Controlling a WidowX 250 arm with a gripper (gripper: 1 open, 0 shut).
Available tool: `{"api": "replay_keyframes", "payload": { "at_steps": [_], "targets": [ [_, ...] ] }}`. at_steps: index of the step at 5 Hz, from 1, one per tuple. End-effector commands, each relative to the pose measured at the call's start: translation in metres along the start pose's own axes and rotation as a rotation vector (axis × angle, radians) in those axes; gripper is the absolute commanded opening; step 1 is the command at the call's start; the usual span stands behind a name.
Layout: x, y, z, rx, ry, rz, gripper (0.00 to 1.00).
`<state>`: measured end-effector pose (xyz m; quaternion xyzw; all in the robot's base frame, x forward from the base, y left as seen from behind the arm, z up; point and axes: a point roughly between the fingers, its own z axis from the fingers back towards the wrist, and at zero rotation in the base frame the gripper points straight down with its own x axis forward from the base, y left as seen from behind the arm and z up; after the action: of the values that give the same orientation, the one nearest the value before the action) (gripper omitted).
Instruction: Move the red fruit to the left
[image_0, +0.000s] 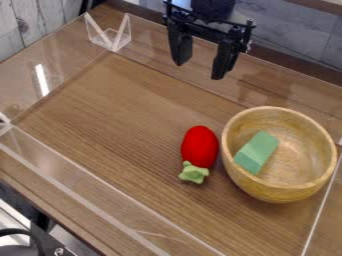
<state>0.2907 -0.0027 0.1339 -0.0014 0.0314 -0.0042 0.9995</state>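
Note:
The red fruit (199, 148) lies on the wooden table, a glossy red oval with its light green leafy cap pointing toward the front. It rests just left of a wooden bowl (315, 170). My gripper (201, 58) hangs above the back of the table, well behind the fruit and clear of it. Its two dark fingers (177, 48) point down and stand apart, open, with nothing between them.
A flat green block (257, 152) lies inside the wooden bowl. Clear plastic walls (80, 210) fence the table at the front and left, and a clear bracket (107, 35) stands at the back left corner.

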Motion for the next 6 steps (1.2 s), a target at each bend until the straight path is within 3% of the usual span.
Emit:
{"api": "replay_keyframes", "payload": {
  "at_steps": [1,2,3,5,6],
  "targets": [
    [-0.007,0.0,-0.013,-0.012,0.028,0.036,1.0],
    [-0.022,0.0,-0.033,-0.05,0.057,0.103,1.0],
    [-0.036,-0.001,-0.038,-0.088,0.042,0.109,1.0],
    [-0.043,-0.016,-0.033,-0.128,0.038,0.064,1.0],
    [-0.044,-0.019,-0.032,-0.13,0.036,0.05,1.0]
  ]
}}
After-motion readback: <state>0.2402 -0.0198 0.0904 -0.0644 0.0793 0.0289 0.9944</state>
